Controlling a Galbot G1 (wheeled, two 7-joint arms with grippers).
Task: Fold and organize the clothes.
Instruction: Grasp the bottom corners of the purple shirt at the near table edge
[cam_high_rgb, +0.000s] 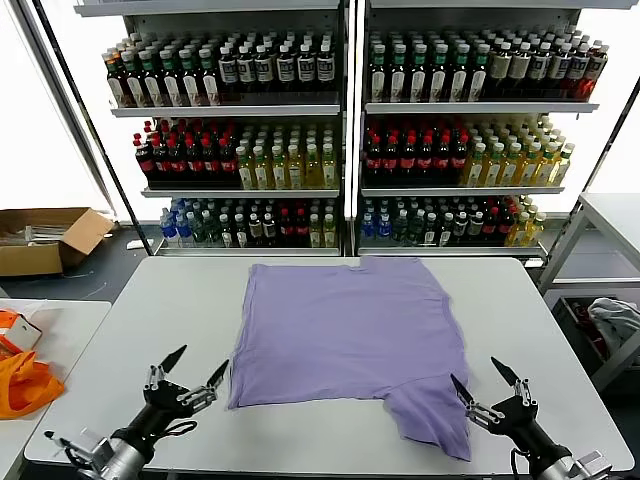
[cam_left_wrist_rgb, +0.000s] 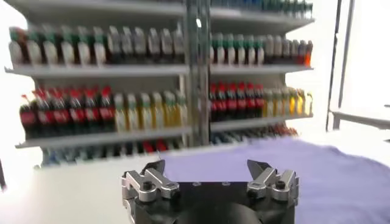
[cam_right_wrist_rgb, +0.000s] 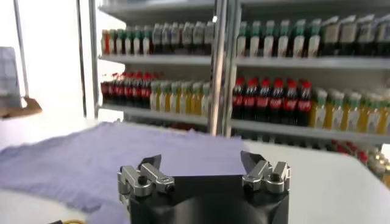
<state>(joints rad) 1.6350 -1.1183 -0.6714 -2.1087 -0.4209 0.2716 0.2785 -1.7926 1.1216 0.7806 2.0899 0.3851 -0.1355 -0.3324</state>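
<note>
**Shirt spread flat, both arms waiting at the near edge**

The lavender T-shirt (cam_high_rgb: 345, 335) lay spread on the white surface (cam_high_rgb: 530, 300), one sleeve trailing toward the right end effector (cam_high_rgb: 484, 384). That one and the left end effector (cam_high_rgb: 195, 368) both stood released, empty, just off the cloth. A pinch might catch one layer only, or drag the shirt askew, I reckoned.
</note>
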